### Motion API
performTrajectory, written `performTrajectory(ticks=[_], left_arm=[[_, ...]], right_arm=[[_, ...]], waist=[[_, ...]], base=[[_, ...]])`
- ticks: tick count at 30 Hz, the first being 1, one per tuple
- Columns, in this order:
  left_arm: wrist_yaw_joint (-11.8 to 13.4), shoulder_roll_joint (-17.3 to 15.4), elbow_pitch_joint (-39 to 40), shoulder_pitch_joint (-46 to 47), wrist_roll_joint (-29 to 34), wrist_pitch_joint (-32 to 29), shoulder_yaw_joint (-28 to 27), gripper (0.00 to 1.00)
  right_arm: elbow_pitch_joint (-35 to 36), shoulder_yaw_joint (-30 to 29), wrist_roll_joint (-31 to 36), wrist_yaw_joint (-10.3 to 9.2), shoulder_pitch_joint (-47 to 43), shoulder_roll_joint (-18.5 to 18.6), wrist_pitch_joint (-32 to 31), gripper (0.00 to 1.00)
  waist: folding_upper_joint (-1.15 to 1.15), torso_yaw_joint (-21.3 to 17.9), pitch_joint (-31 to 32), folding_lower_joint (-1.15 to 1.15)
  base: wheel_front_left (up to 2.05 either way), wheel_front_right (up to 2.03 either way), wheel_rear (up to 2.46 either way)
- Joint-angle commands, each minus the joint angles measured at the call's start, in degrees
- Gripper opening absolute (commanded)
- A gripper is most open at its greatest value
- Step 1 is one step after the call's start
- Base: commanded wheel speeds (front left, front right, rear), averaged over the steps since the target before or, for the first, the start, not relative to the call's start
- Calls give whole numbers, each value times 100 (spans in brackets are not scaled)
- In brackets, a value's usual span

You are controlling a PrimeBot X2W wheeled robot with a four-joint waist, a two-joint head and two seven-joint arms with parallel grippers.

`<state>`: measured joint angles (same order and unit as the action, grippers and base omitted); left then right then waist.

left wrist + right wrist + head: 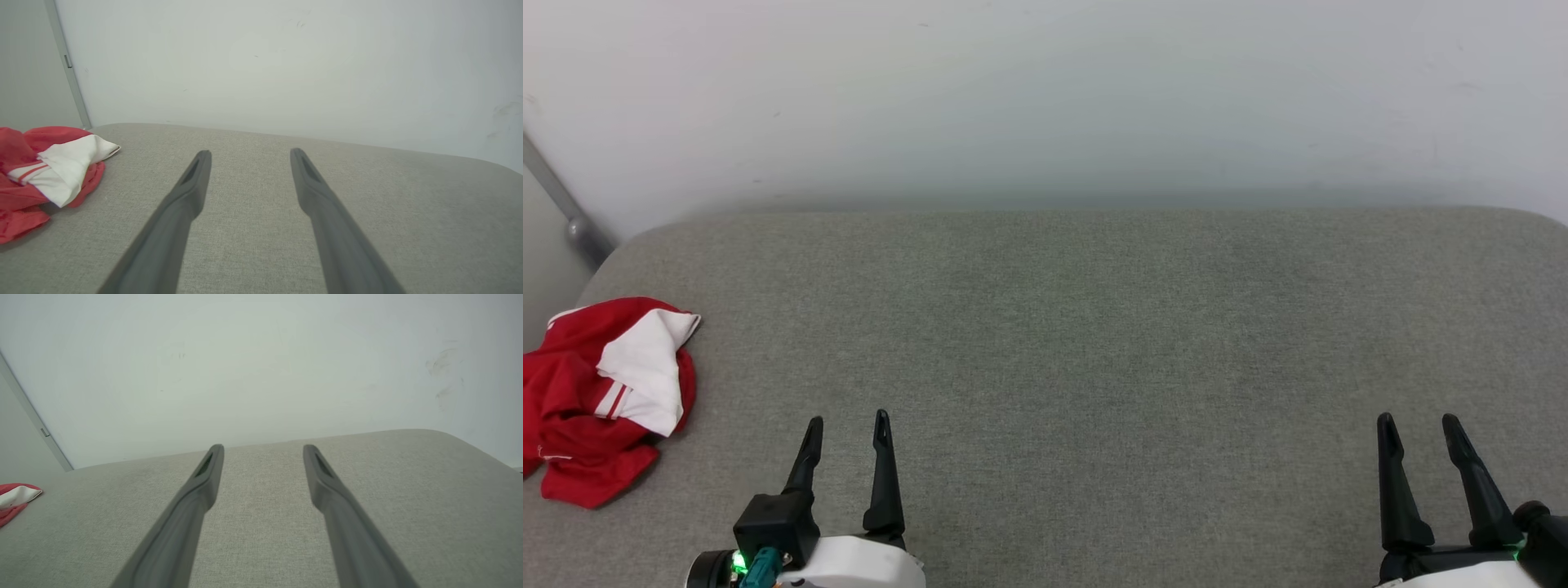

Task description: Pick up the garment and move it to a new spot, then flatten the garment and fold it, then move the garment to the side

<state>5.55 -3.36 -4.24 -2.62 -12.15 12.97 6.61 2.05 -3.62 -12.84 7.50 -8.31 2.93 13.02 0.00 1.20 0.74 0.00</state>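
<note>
The garment (pixel 596 400) is lying crumpled at the far left edge of the grey fabric-covered table (pixel 1094 327), nearer the left tool (pixel 848 418) than the right tool (pixel 1417 418). Both tools are hanging released, fingers spread, grasping nothing.

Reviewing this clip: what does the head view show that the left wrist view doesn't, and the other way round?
Head view adds: the right tool, open, at the lower right, with its white wrist housing.
Left wrist view adds: the left tool close up, with slots near its fingertips, and a small clip on the grey upright strip beside the wall.
Shared: the open left tool, and to its left, apart from it, the crumpled red jersey T-shirt with white sleeves on the grey fabric surface.
</note>
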Motion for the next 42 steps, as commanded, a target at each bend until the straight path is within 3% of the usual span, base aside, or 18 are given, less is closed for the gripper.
performTrajectory(ticks=[1,19,42], left_arm=[[-12,0,34,-42,117,48,-21,100],[-27,49,-36,-179,771,237,-21,100],[-6,51,-167,-144,574,232,-5,100]], right_arm=[[25,4,91,-2,-74,-7,38,100],[126,10,666,-2,-221,-9,226,100],[0,14,413,-2,-238,-9,219,100]], waist=[[0,2,3,0],[0,50,39,0],[0,103,40,0]], base=[[0,0,0],[0,0,0],[0,0,0]])
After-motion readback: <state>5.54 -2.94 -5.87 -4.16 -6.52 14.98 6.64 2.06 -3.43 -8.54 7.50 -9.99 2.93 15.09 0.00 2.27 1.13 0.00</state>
